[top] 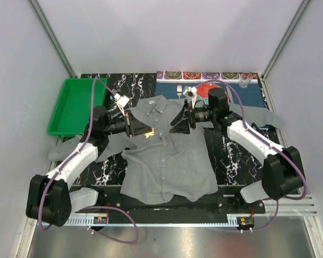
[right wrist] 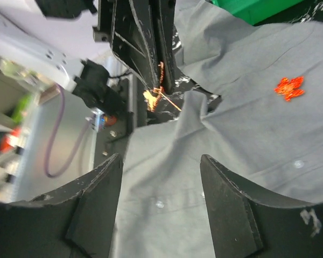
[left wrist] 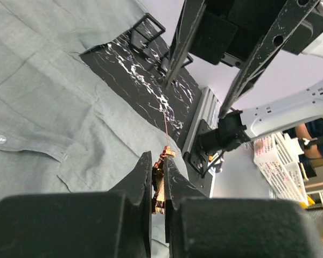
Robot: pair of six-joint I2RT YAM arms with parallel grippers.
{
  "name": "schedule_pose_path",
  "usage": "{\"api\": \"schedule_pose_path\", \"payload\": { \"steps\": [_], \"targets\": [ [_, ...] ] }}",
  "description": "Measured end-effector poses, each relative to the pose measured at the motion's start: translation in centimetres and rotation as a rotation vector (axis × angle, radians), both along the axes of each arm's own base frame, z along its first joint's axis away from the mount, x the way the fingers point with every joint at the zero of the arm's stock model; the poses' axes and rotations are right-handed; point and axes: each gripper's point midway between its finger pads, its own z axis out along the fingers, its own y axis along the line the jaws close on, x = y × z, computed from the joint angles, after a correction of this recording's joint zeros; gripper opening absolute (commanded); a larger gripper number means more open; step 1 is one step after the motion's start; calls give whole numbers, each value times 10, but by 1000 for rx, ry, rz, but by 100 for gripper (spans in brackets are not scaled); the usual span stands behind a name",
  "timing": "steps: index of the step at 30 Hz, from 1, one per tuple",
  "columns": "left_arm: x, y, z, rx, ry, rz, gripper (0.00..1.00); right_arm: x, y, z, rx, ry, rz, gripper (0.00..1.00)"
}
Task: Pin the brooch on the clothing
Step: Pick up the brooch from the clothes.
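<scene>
The grey long-sleeved button-up shirt lies spread on the black marbled surface. The left jaws are clamped on the small gold brooch over its chest; the right jaws stand apart nearby.

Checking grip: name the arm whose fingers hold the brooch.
The left gripper: its fingers pinch the gold brooch; the right gripper stands open, empty, over the shirt.

Black marbled table with a grey shirt spread flat across it.
A green tray lies far left, a blue placemat far right.
</scene>
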Motion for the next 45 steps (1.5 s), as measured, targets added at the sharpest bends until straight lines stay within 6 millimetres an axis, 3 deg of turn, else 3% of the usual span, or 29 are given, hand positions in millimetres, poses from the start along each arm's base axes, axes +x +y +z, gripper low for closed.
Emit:
{"api": "schedule_pose_path", "payload": {
  "steps": [9, 18, 22, 28, 35, 41, 45],
  "targets": [
    [-19, -2, -2, 11, 85, -95, 0, 1, 0, 4, -55, -397, 99, 48],
    [-31, -7, -8, 15, 199, -127, 0, -42, 30, 1, -87, -707, 268, 48],
    [-38, -12, -9, 17, 226, -147, 0, -47, 36, -5, -116, -767, 290, 46],
    [-41, -14, -9, 17, 239, -156, 0, -44, 37, -13, -161, -825, 293, 29],
    [-42, -15, -9, 16, 243, -161, 0, -45, 39, -16, -184, -868, 303, 30],
    [-43, -16, -9, 17, 246, -165, 0, -44, 42, -15, -198, -894, 299, 14],
    [-44, -16, -9, 16, 248, -169, 0, -42, 43, -15, -207, -908, 294, 14]
  ]
}}
